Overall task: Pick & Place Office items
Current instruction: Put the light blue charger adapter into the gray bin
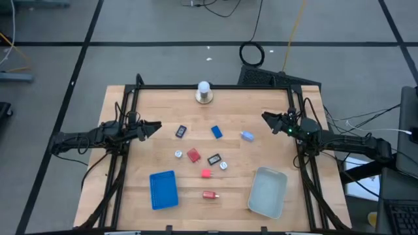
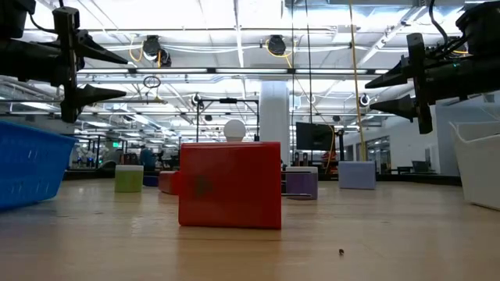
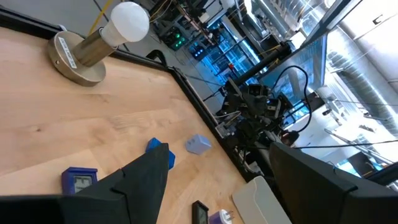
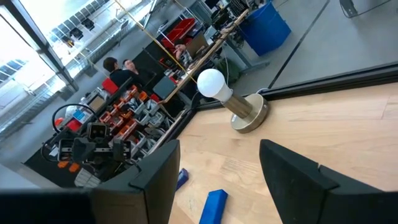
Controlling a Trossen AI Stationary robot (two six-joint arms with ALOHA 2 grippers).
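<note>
Several thumb-sized office items lie flat mid-table: a labelled black rectangle (image 1: 181, 131), a blue block (image 1: 216, 132), a light-blue block (image 1: 247, 136), a red block (image 1: 193, 155), a second black rectangle (image 1: 213, 158), a pink block (image 1: 206, 173), a red piece (image 1: 209, 194) and two silvery bits (image 1: 177, 154) (image 1: 224, 165). My left gripper (image 1: 155, 126) (image 2: 121, 76) hangs open above the table's left side. My right gripper (image 1: 266, 118) (image 2: 371, 95) hangs open above the right side. Both point inward and hold nothing. The left wrist view shows the light-blue block (image 3: 198, 144); the right wrist view shows the blue block (image 4: 214, 205).
A white ball on a round metal base (image 1: 204, 92) stands at the table's far edge. A flat blue tray (image 1: 163, 189) sits near-left and a clear grey bin (image 1: 268, 191) near-right. Black frame rails (image 1: 124, 150) run along both table sides. People show in the room beyond (image 4: 112, 64).
</note>
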